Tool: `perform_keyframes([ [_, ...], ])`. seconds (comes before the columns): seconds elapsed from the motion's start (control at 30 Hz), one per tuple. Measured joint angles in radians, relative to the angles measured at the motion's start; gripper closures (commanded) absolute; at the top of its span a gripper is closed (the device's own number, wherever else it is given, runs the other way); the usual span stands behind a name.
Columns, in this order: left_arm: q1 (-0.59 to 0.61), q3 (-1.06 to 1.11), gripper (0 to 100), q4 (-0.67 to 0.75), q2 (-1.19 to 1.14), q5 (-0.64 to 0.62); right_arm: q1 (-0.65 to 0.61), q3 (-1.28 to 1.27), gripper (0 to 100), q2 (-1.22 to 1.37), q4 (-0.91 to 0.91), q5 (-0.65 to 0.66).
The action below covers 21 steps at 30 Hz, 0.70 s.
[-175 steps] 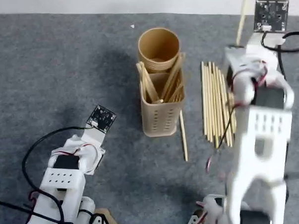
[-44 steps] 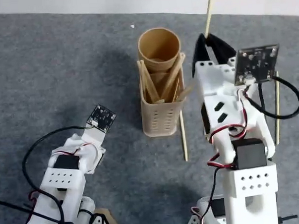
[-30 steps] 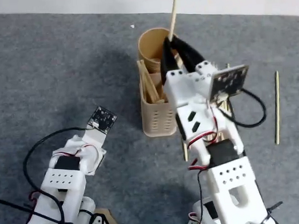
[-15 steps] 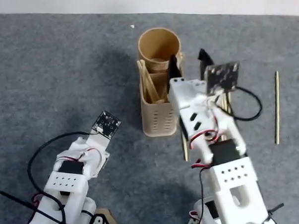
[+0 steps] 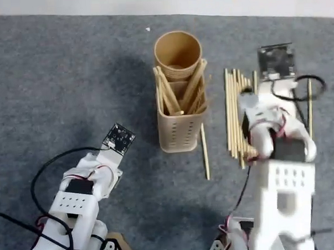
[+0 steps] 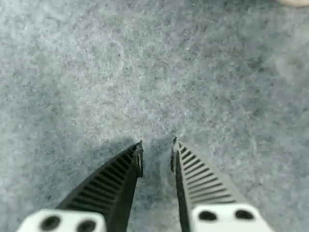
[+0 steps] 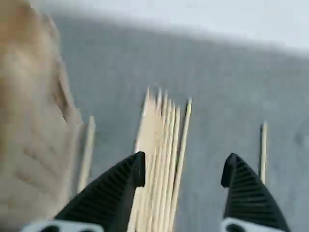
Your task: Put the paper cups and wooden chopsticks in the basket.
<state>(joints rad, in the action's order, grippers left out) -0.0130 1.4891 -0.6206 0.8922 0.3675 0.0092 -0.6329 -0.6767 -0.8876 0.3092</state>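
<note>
A tan slotted basket (image 5: 181, 130) stands mid-table with stacked paper cups (image 5: 177, 51) and several wooden chopsticks (image 5: 189, 93) leaning in it. A bundle of loose chopsticks (image 5: 236, 113) lies on the carpet to its right, seen too in the right wrist view (image 7: 161, 145). My right gripper (image 7: 185, 166) hangs open and empty above that bundle. One chopstick (image 5: 205, 151) lies beside the basket and another (image 5: 309, 110) lies far right. My left gripper (image 6: 156, 154) hovers over bare carpet at the lower left, fingers a narrow gap apart, holding nothing.
Grey carpet (image 5: 70, 68) covers the table, with a pale wall strip along the far edge. The left arm's black cable (image 5: 36, 169) loops on the carpet. The basket (image 7: 29, 121) sits close beside the right gripper.
The right arm carried a chopstick over the basket, let it go, then swung back right over the bundle with its fingers open. The left arm shifted slightly.
</note>
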Motion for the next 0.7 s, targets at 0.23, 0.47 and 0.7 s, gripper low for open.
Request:
perform_keyframes([
  [0.23,0.000,0.012,87,0.000,0.000,0.000,0.077,-0.055,73.8,0.448,0.216,0.038],
  [0.47,0.000,0.014,87,0.003,0.000,0.000,0.137,0.072,73.8,0.752,0.255,0.038],
  [0.7,0.000,0.014,87,0.006,0.000,0.000,0.147,0.107,73.8,0.784,0.319,0.038],
])
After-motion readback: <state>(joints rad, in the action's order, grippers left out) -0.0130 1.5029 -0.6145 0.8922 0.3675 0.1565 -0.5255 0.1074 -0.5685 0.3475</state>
